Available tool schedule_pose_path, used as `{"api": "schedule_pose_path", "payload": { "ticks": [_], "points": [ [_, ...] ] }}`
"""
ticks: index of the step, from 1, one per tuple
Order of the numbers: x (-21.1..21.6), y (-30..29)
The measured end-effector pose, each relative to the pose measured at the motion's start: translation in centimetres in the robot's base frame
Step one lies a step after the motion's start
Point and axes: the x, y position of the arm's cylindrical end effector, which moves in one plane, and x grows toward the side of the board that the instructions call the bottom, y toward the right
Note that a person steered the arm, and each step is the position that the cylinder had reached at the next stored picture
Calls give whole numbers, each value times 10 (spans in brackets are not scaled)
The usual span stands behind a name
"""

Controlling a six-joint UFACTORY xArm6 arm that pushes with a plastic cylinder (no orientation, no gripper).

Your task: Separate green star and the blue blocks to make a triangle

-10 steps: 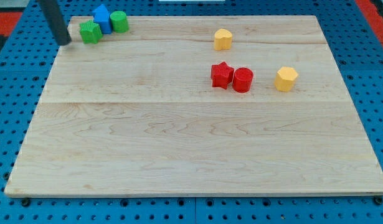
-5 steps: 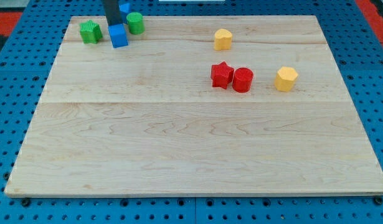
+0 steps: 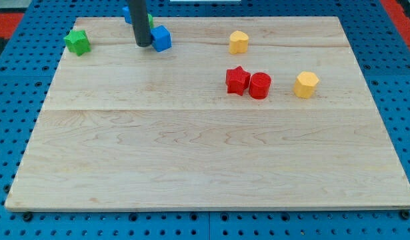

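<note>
The green star point(image 3: 77, 41) lies at the board's top left, right at its left edge. A blue cube point(image 3: 162, 38) lies near the top edge, well to the star's right. My tip point(image 3: 143, 44) rests on the board just left of the blue cube, touching or nearly touching it. A second blue block point(image 3: 128, 13) shows at the top edge, partly hidden behind the rod. A sliver of a green block point(image 3: 151, 20) shows on the rod's right side.
A yellow block point(image 3: 239, 42) sits at top centre-right. A red star point(image 3: 237, 80) touches a red cylinder point(image 3: 260, 86) right of centre. Another yellow block point(image 3: 307, 85) lies further right. The wooden board point(image 3: 205, 160) lies on a blue pegboard.
The green star has slid left to the board's edge. The blue cube has moved right, away from the star. My tip has moved right and now stands beside the cube.
</note>
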Motion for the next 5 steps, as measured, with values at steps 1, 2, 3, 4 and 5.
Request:
{"api": "schedule_pose_path", "payload": {
  "ticks": [1,2,3,4,5],
  "points": [
    [-21,-4],
    [2,10],
    [15,31],
    [31,32],
    [128,29]
  ]
}}
